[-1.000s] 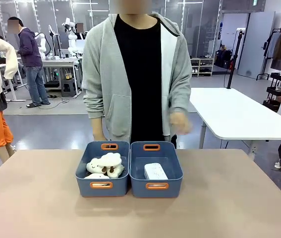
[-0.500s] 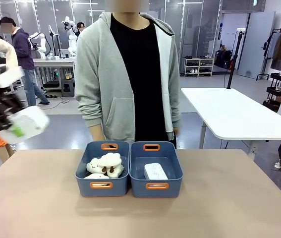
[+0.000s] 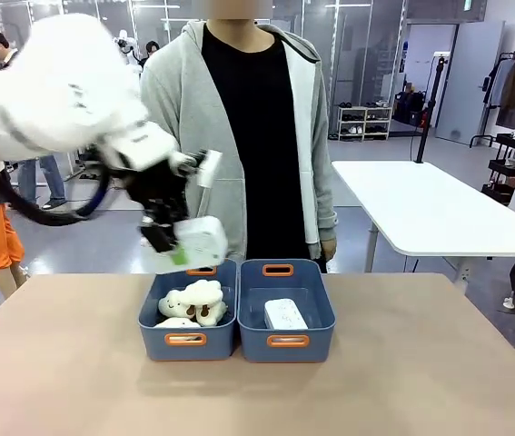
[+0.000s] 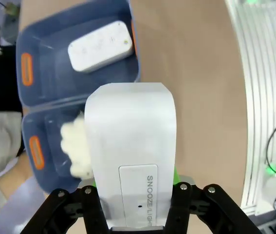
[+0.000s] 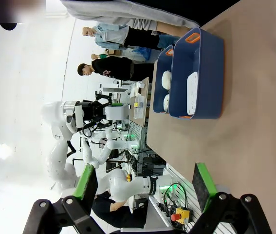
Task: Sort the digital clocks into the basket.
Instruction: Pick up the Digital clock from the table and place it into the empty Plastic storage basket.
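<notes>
The left claw [image 3: 184, 243] is clamping a white digital clock [image 3: 201, 242] above the blue baskets [image 3: 189, 345]; the right claw [image 5: 142, 192] is standing apart.

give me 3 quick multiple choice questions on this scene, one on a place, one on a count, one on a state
1. Where does the clock already dropped off lie?
A. right blue basket
B. left blue basket
C. bare table

2. How many blue baskets stand on the table?
A. one
B. two
C. three

3. What is the left claw doing?
A. hanging open
B. shut on a plush sheep
C. shut on a white clock

Key: 1 A, the clock lies in the right basket. 2 B, the left basket adjoins it. 3 C, the left claw clamps the held clock.
</notes>
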### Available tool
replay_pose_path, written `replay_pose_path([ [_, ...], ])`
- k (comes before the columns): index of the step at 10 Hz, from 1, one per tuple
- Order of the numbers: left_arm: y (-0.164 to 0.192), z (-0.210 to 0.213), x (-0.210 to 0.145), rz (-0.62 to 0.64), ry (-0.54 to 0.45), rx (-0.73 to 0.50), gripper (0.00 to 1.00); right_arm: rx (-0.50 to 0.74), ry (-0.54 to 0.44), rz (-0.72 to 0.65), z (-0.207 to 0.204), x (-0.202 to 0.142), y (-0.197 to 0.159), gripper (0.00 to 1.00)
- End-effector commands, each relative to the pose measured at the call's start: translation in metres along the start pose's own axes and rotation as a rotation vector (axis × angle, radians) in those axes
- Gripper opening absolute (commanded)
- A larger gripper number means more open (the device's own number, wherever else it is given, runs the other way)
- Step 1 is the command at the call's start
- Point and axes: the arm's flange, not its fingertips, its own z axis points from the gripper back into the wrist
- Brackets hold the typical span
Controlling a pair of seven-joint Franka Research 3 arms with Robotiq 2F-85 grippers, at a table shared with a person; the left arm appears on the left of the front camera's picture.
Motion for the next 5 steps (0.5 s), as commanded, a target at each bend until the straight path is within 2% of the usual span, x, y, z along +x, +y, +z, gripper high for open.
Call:
replay_pose_path([
  [1,0.039,-0.025,0.039,0.017,0.048,0.010,0.00,-0.002,0.007,-0.016,0.001,-0.002,0.002,1.00],
  [2,0.046,-0.040,0.061,0.026,0.030,0.094,0.00,-0.002,0.007,-0.016,0.001,-0.002,0.002,1.00],
  [3,0.057,-0.059,0.081,0.045,-0.019,0.047,0.00,-0.002,0.007,-0.016,0.001,-0.002,0.002,1.00],
  [4,0.070,-0.080,0.097,0.021,-0.028,0.084,0.00,-0.002,0.007,-0.016,0.001,-0.002,0.002,1.00],
  [5,0.082,-0.099,0.108,0.044,-0.033,0.063,0.00,-0.002,0.007,-0.016,0.001,-0.002,0.002,1.00],
])
